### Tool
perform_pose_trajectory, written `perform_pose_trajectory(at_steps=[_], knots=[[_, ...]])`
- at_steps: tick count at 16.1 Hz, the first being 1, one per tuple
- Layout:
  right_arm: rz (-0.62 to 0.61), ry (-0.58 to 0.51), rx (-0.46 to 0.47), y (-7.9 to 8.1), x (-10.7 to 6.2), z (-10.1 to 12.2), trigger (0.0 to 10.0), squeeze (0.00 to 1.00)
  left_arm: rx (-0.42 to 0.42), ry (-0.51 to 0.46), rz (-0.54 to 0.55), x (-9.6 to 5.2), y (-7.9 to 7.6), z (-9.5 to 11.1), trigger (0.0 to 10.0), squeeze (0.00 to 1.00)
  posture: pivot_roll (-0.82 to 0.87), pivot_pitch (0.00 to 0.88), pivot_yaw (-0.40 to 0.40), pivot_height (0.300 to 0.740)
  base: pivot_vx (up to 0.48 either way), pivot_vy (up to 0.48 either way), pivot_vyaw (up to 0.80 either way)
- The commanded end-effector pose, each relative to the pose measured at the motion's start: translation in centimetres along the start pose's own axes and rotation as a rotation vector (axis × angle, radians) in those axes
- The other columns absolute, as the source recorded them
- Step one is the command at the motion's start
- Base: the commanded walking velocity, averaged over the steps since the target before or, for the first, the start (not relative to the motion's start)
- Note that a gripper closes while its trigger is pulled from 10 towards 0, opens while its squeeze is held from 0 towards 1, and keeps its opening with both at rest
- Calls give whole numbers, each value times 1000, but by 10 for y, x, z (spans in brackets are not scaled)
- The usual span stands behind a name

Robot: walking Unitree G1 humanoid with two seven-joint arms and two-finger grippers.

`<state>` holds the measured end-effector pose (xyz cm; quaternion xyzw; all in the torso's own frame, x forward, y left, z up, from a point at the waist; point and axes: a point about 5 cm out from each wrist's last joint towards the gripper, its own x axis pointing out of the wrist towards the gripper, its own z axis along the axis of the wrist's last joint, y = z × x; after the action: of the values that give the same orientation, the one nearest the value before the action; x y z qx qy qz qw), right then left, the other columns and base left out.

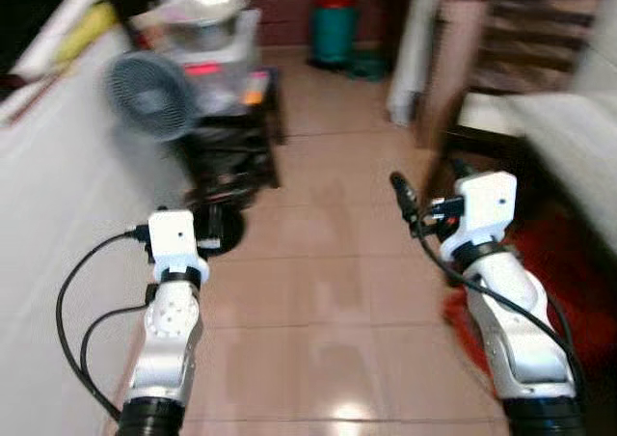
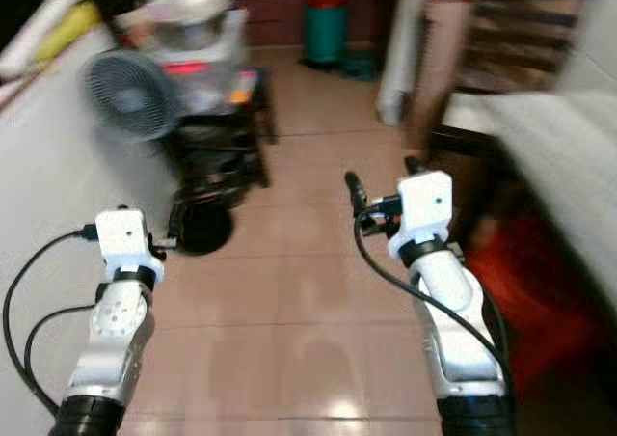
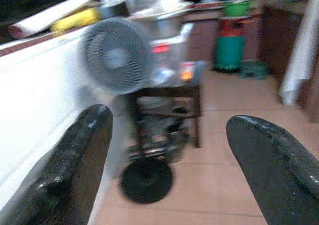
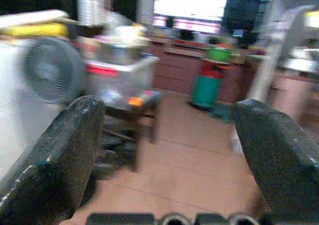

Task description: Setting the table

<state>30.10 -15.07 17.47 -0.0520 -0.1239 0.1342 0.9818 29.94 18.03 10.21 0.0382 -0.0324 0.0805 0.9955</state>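
Grippers over tan tiled floor | left gripper spread, empty | right gripper spread, empty | grey round fan beside dark wooden stand

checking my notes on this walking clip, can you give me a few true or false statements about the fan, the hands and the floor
1. The fan stands to the robot's left, by a white wall. True.
2. The left hand is shut on a plate. False: its fingers are spread apart with nothing between them.
3. The right hand is open and holds nothing. True.
4. The floor is covered in grey carpet. False: it is light, glossy tile.
5. A green container stands on the floor farther ahead. True.
6. The fan lies flat on the floor. False: it is upright, beside a dark small table loaded with things.
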Motion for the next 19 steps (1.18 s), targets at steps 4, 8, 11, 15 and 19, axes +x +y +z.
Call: perform_pose_trajectory(at_steps=[4, 8, 11, 15, 19], knots=[[30, -7, -5, 6, 2, 1, 10000, 0, 11, 10, 20, 0, 4, -3, 10000, 0, -55, 65, 45, 740, 0, 480, 111], [-35, 86, -29, -3, -2, -22, 10000, 0, 2, 99, -70, -4, 0, -24, 10000, 0, -53, 54, 35, 740, 0, 0, 0], [-60, 186, -24, -9, -7, -47, 10000, 0, -21, 172, -110, -11, 0, -44, 10000, 0, -48, 41, 7, 740, 0, 0, 0], [-51, 308, -23, -14, -9, -77, 10000, 0, -28, 264, -126, -19, -6, -68, 10000, 0, -32, 19, -59, 740, 0, 0, 0], [-69, 479, 27, -11, -21, -120, 10000, 0, 28, 493, -227, -35, -11, -108, 10000, 0, -7, 0, -55, 740, 0, 0, 0]])
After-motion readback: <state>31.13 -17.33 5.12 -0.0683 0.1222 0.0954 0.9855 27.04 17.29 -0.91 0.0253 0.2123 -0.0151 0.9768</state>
